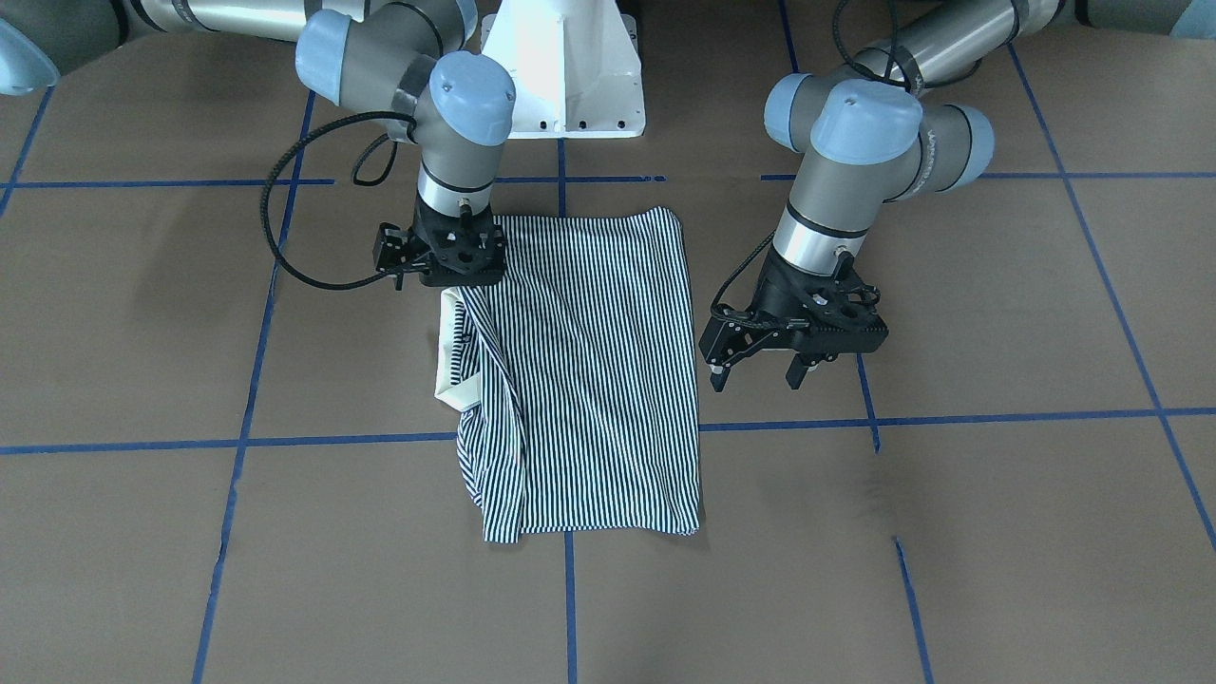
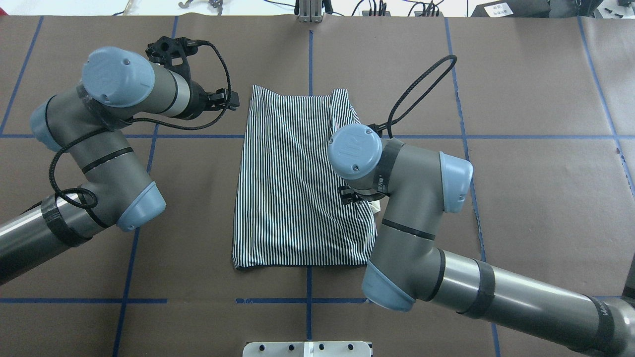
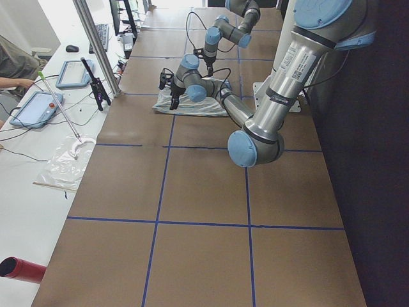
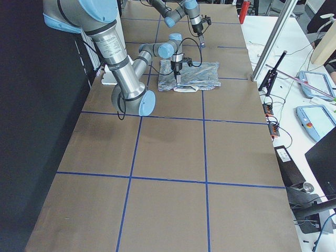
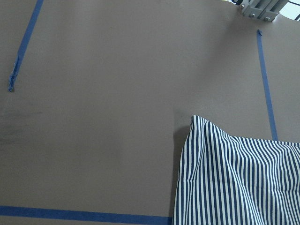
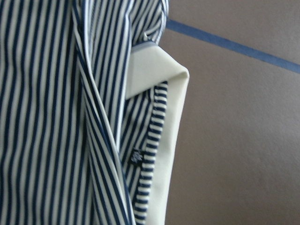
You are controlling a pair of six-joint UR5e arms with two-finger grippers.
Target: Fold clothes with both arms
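The striped polo shirt [image 1: 589,380] [image 2: 297,188] lies folded into a tall rectangle on the brown table. Its cream collar [image 1: 451,370] [image 6: 159,75] sticks out of the side nearest my right arm. My right gripper [image 1: 456,280] points straight down at that edge, close above the collar. Its fingers are hidden under its body and do not show in the right wrist view, so I cannot tell its state. My left gripper [image 1: 757,375] [image 2: 229,99] hovers open over bare table just beside the opposite edge. The left wrist view shows only a shirt corner [image 5: 197,124].
Blue tape lines [image 1: 570,423] divide the table into squares. The white pedestal base [image 1: 565,66] stands behind the shirt. In the side views, a bench along the far side holds tablets [image 3: 38,105], cables and a red cylinder [image 3: 19,268].
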